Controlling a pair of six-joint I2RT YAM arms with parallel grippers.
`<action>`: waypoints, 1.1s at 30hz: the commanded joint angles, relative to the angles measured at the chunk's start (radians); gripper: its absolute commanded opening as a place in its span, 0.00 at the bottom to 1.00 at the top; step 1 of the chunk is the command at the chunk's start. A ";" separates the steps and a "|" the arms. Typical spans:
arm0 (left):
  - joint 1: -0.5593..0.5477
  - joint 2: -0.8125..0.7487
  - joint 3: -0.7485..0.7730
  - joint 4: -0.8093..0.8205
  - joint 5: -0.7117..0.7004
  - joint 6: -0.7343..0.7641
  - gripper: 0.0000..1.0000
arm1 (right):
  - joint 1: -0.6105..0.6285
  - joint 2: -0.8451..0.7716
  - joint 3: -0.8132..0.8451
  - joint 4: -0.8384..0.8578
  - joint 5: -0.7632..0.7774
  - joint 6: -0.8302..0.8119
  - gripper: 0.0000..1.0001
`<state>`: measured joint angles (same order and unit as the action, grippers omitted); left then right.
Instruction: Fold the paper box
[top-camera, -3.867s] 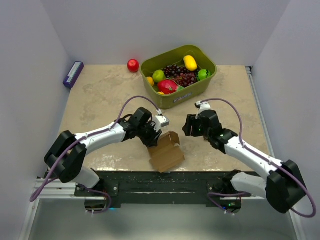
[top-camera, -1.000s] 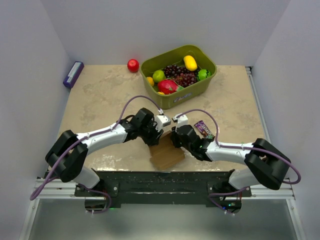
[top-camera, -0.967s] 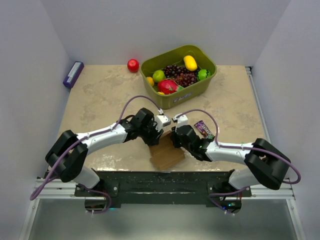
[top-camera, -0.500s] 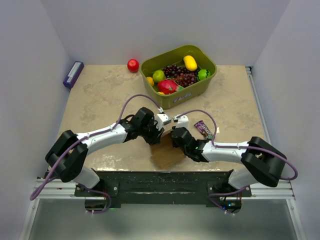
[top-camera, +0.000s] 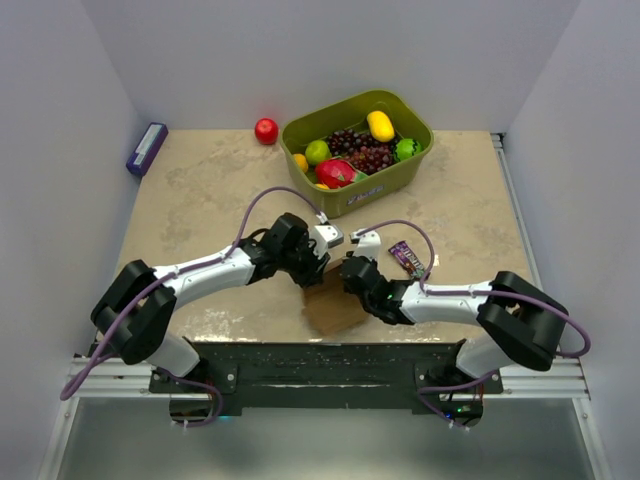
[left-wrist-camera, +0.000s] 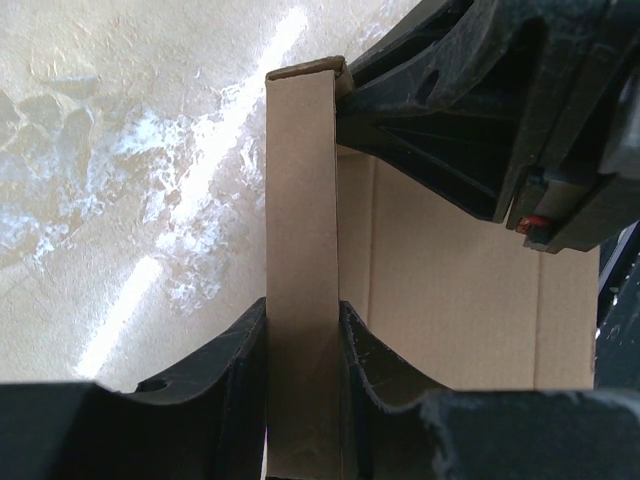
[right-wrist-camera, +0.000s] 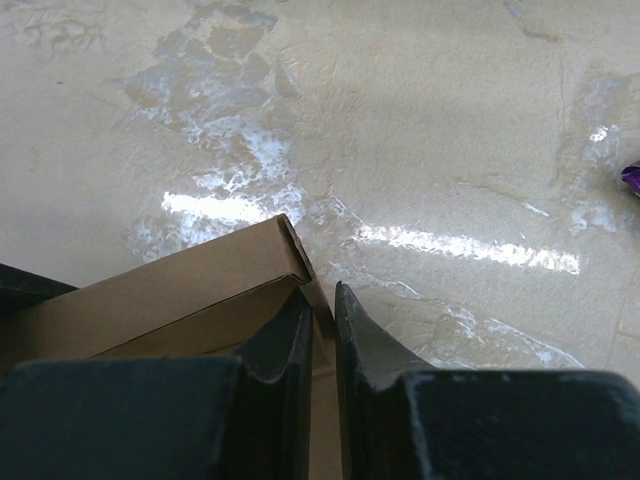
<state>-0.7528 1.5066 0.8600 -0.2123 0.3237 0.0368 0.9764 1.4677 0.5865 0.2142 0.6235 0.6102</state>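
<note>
the top view is bright and even, lit from overhead; shadows fall soft and short on the counter (top-camera: 190, 200); edges are crisp; the pale walls (top-camera: 100, 90) look flat and grey; in both wrist views white glare streaks cross the glossy counter; the left tool (left-wrist-camera: 300, 340) and right tool (right-wrist-camera: 320, 310) are near-black and blurred at the bottom edge; the paper box (left-wrist-camera: 300, 180) is sharp, its inner panel shaded

Nothing is reading clearly; the label (top-camera: 365, 192) on the green bin (top-camera: 406, 170) and the purple wrapper (top-camera: 407, 257) are showing only blur.
</note>
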 joint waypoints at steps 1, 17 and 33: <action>-0.019 -0.009 0.013 -0.033 0.137 -0.009 0.22 | -0.030 0.020 -0.024 -0.107 0.232 0.060 0.00; 0.018 0.040 0.027 -0.065 0.051 -0.061 0.22 | -0.030 -0.168 -0.079 -0.120 0.116 0.065 0.44; 0.066 0.078 0.028 -0.079 0.003 -0.123 0.24 | -0.030 -0.477 0.058 -0.553 -0.063 0.158 0.78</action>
<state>-0.6998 1.5738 0.8661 -0.2596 0.3542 -0.0624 0.9478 1.0176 0.5701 -0.1677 0.6064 0.6792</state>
